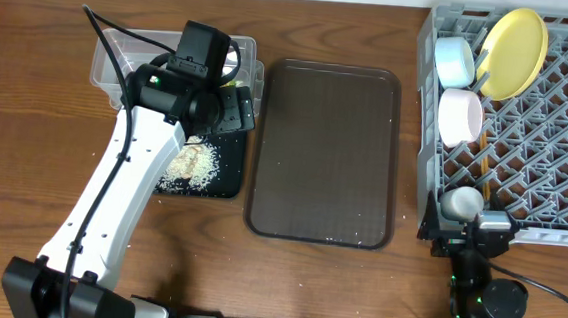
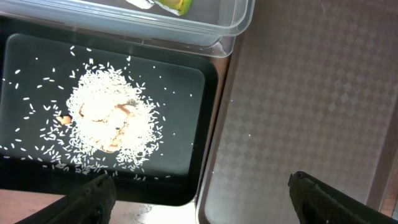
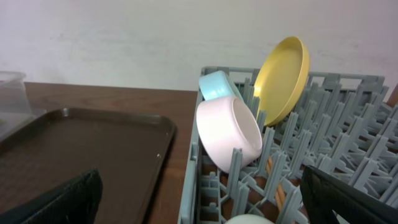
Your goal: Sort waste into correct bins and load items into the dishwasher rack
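Note:
The loose rice (image 1: 189,162) lies piled in the black tray (image 1: 224,180); it also shows in the left wrist view (image 2: 112,118). The green wrapper (image 2: 174,5) lies in the clear tub (image 1: 121,47). My left gripper (image 2: 202,199) is open and empty, above the black tray's right edge. The grey rack (image 1: 555,148) holds the yellow plate (image 1: 515,53), blue bowl (image 1: 454,59), white bowl (image 1: 460,116), white cup (image 1: 461,202) and chopsticks (image 1: 486,163). My right gripper (image 3: 202,199) is open and empty at the rack's front left corner.
The large brown serving tray (image 1: 325,152) lies between the black tray and the rack, with a few grains on it. Stray grains dot the wooden table (image 1: 25,141) around the trays. The left arm hides part of the clear tub.

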Tool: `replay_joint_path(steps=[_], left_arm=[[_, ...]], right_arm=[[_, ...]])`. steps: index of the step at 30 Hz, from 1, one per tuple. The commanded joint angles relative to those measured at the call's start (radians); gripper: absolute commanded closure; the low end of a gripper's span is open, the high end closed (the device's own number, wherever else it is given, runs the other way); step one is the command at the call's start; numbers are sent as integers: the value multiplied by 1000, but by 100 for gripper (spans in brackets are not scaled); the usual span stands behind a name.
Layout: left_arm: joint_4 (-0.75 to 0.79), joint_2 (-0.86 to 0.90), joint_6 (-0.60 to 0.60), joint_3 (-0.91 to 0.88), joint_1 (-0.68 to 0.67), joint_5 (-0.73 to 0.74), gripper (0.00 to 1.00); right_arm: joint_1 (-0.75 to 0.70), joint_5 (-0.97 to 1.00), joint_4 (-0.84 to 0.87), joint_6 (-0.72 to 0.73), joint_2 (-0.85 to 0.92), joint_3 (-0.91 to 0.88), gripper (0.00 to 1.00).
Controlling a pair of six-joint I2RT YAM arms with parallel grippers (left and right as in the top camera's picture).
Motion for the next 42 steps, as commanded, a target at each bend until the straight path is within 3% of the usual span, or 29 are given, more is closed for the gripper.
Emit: replay_joint_path(steps=[1, 28, 33, 37, 42], left_arm=[[-2, 3, 2, 4, 5, -12, 9], [-2, 3, 2, 4, 5, -12, 9], [0, -34, 14, 0, 5, -179, 9], [143, -135, 50, -66, 9, -243, 9], [380, -323, 166, -233, 49, -131, 9]], right_arm=[[13, -8, 3, 14, -16, -5, 1], [13, -7, -42, 14, -14, -5, 1], [13, -7, -42, 14, -14, -5, 1], [13, -7, -42, 14, -14, -5, 1], [13, -7, -42, 14, -14, -5, 1]])
